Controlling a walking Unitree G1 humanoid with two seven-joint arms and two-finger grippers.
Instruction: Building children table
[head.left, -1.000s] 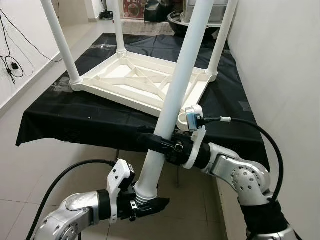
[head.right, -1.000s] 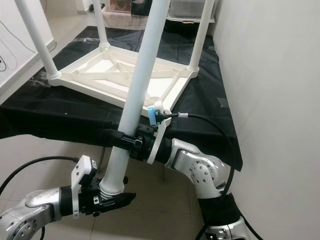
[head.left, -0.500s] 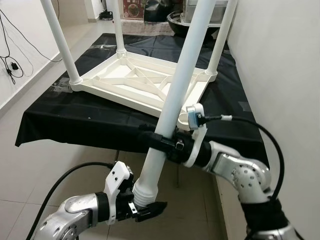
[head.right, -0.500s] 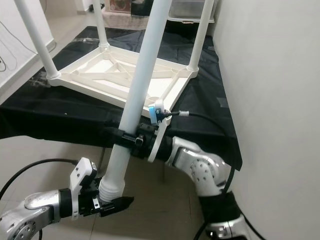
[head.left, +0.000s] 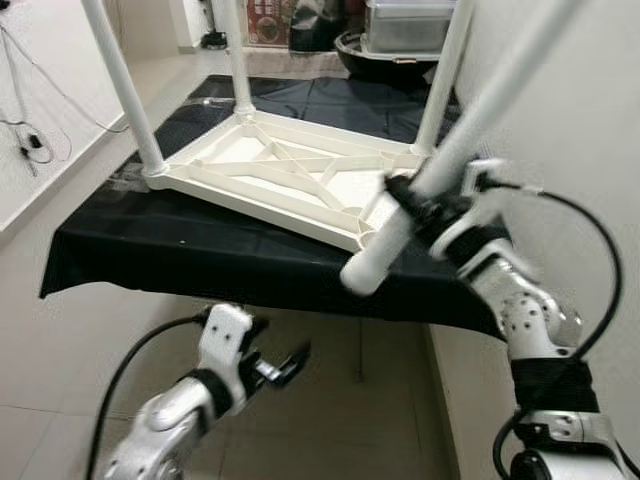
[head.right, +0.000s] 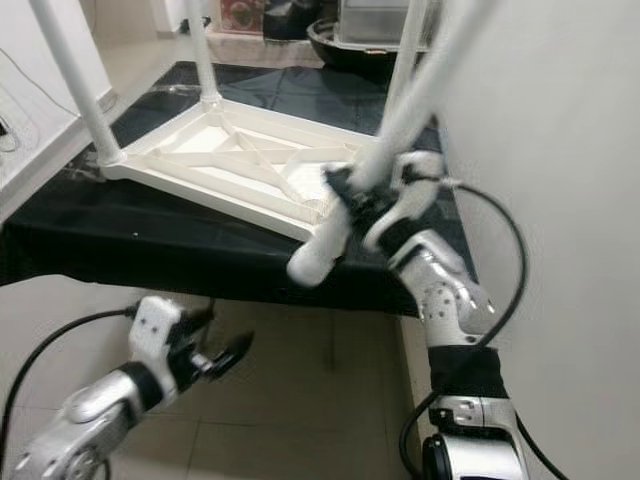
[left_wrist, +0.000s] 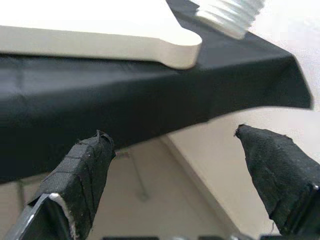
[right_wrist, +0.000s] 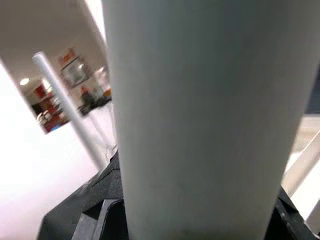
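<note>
A white plastic children's table (head.left: 290, 175) lies upside down on a black-draped bench (head.left: 180, 250), with three white legs standing up from its corners. My right gripper (head.left: 408, 192) is shut on the loose fourth leg (head.left: 470, 115), which slants up to the right. The leg's threaded lower end (head.left: 362, 272) hangs just off the table's near right corner (head.left: 372, 232). My left gripper (head.left: 278, 366) is low in front of the bench, open, with nothing held. In the left wrist view its fingers (left_wrist: 82, 172) stand wide apart below the corner (left_wrist: 170, 47) and the threaded end (left_wrist: 230, 14).
A white wall (head.left: 590, 120) runs close along the right side of the bench. Tiled floor (head.left: 60, 380) lies in front and to the left. A dark basin and a grey box (head.left: 400, 25) sit beyond the bench. Cables (head.left: 30, 140) trail at the far left wall.
My left gripper has let go of the leg's lower end and shifted a little at about the same height. My right gripper has swung the leg up and rightward, bringing its threaded end near the table's corner.
</note>
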